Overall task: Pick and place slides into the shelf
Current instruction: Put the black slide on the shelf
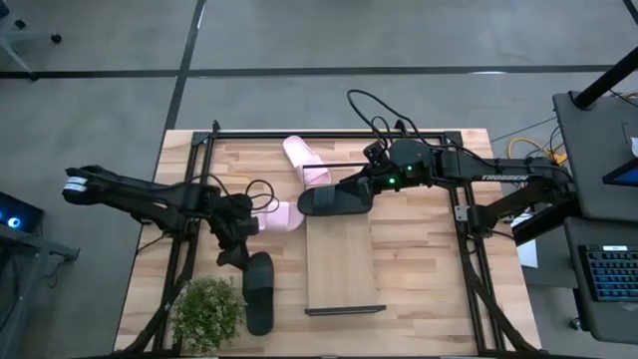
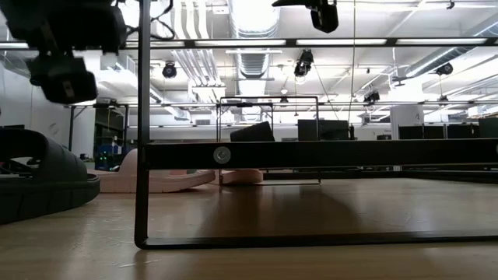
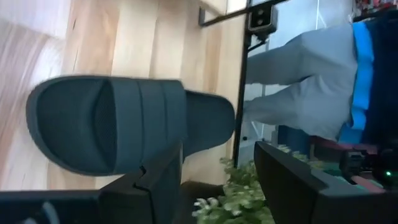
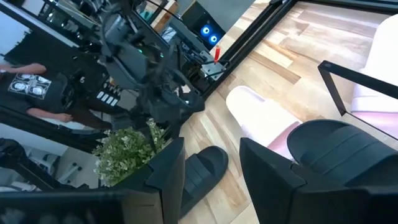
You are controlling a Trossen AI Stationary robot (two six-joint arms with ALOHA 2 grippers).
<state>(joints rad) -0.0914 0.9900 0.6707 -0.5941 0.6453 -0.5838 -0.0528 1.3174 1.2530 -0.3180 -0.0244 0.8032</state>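
We see a pale wood-plank counter [image 1: 419, 269]; on it lies the shelf [image 1: 342, 267], a light-wood board with black wire ends; beside its left edge a black slide [image 1: 259, 291] lies flat near a small potted plant [image 1: 208, 313]; two pink slides [image 1: 305, 161] rest further back; another black slide [image 1: 335, 199] sits at the shelf's far end.

Two black slides [image 1: 259, 291] (two pink [image 1: 305, 160]), one shelf [image 1: 343, 269], one plant [image 1: 208, 313]

Shelf [image 1: 342, 269] lies flat, one black slide [image 1: 334, 200] at its far end. Second black slide [image 1: 259, 292] and two pink slides [image 1: 305, 161] lie beside it.
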